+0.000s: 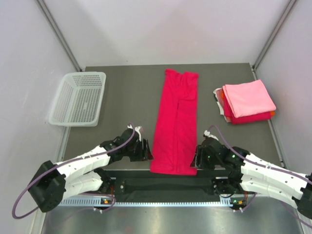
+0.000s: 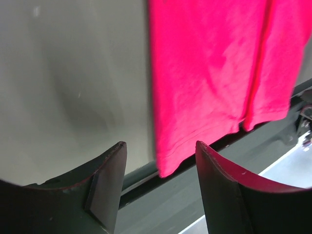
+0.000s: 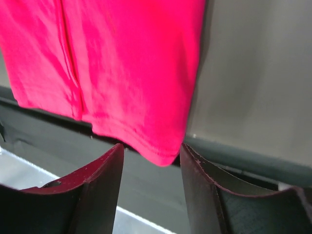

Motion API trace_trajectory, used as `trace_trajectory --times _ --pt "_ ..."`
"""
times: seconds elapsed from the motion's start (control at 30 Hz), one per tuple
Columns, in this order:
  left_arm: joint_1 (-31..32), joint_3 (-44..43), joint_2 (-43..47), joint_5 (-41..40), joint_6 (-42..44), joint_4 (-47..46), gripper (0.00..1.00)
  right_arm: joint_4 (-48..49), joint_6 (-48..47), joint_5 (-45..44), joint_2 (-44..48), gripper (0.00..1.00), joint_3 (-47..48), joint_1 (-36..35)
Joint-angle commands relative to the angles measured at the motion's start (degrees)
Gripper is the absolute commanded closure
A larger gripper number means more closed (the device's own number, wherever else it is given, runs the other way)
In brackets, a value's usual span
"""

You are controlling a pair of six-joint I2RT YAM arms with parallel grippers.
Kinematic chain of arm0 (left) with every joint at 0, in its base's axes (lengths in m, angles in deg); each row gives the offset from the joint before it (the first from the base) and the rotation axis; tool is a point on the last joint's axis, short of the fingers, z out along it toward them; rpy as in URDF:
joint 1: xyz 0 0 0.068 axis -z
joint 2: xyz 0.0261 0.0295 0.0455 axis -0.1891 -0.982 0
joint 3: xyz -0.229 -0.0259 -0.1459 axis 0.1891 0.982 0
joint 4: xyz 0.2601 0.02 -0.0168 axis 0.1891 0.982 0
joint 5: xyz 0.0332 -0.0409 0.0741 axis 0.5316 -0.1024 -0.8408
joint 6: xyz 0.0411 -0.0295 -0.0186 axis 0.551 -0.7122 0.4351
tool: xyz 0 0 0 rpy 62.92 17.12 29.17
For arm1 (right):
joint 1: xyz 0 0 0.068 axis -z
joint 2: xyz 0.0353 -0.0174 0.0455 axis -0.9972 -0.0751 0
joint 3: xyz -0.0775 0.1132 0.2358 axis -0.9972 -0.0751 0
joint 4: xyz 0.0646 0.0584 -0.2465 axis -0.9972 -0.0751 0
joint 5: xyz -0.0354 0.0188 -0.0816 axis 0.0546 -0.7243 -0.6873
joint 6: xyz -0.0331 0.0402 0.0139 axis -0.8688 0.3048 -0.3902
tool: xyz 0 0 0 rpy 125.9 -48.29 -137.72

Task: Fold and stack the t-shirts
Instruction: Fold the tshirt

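Fingers of the left gripper (image 2: 161, 144) fill the foreground of the left wrist view. The jaws stand apart, with the near left hem corner of the crimson-magenta cloth t-shirt (image 2: 214, 73) in the gap; whether either finger touches the cloth cannot be told. The right gripper (image 3: 152, 145) mirrors this. Its jaws stand apart with a narrower gap, and the near right hem corner lies between the fingertips; contact cannot be told. The t-shirt is folded lengthwise into a long strip down the middle of the dark grey table (image 1: 126, 97), with its hem overhanging the near table edge. Both long edges run straight, and a fold line runs along the strip. Bare table surface shows on both sides of the strip. At the far right, well apart from the strip, sits a stack of folded t-shirts: a light pink t-shirt (image 1: 248, 97) on top, a red t-shirt (image 1: 251, 118) beneath. At the far left stands a white perforated plastic basket (image 1: 63, 100), overlapping the left table edge.
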Motion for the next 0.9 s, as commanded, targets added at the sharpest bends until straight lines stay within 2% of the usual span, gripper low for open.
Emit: trace_trajectory --times 0.0,0.33,0.5,0.67,0.77,0.8,0.87 --pt "1.49 2.24 2.04 -0.48 -5.35 2.39 0.38 -1.69 6.52 -2.44 1.60 0.50 -0.02 -3.22" --pt "4.22 3.74 0.91 -0.21 -7.38 0.81 0.43 -0.03 5.92 -2.88 -3.40 0.54 -1.08 -4.55" --pt "4.74 4.35 -1.38 1.10 -7.72 -2.43 0.50 3.39 5.21 -2.01 -5.95 0.58 -2.04 -4.55" --pt "6.85 4.53 -2.96 0.84 -9.75 -4.46 0.53 5.77 5.21 -1.65 -6.83 0.61 -3.18 -4.63" --pt "7.82 4.79 -3.75 0.84 -10.54 -5.34 0.57 7.18 5.12 -1.30 -7.62 0.67 -3.45 -4.55" --pt "8.17 5.06 -4.02 0.84 -10.71 -5.60 0.59 7.62 5.04 -1.04 -7.89 0.72 -3.71 -4.55" --pt "8.52 5.23 -4.63 1.02 -11.24 -6.66 0.66 8.23 4.95 -1.04 -7.80 0.75 -3.89 -4.63"
